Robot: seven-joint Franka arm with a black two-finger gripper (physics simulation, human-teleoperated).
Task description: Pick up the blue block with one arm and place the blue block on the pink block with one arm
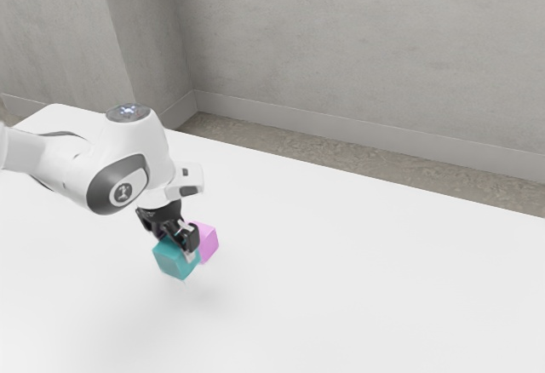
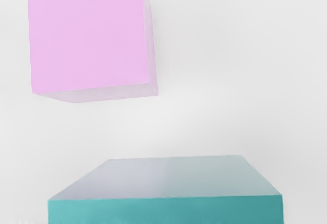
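- The teal block (image 1: 173, 262) hangs under the gripper (image 1: 174, 238), over the table's near-middle part towards the exterior view's left. It is tilted a little and seems raised just off the surface, with a faint shadow under it.
- In the wrist view the teal block (image 2: 168, 193) sits close under the hand, showing its top and one side face.
- The gripper grasps the teal block: its black fingers come down on the block's upper part from two sides.
- The pink block (image 1: 206, 239) rests on the table just beside the teal block, on its far side towards the exterior view's right. The two look to be touching or nearly so there.
- In the wrist view the pink block (image 2: 87, 35) lies farther from the camera than the teal block, with bare table between them.
- The white arm (image 1: 111, 169) comes in from the exterior view's left and bends down to the blocks.
- The table (image 1: 358, 262) is white. Beyond its far edge are a strip of grey floor (image 1: 383, 160) and a grey wall (image 1: 341, 32).
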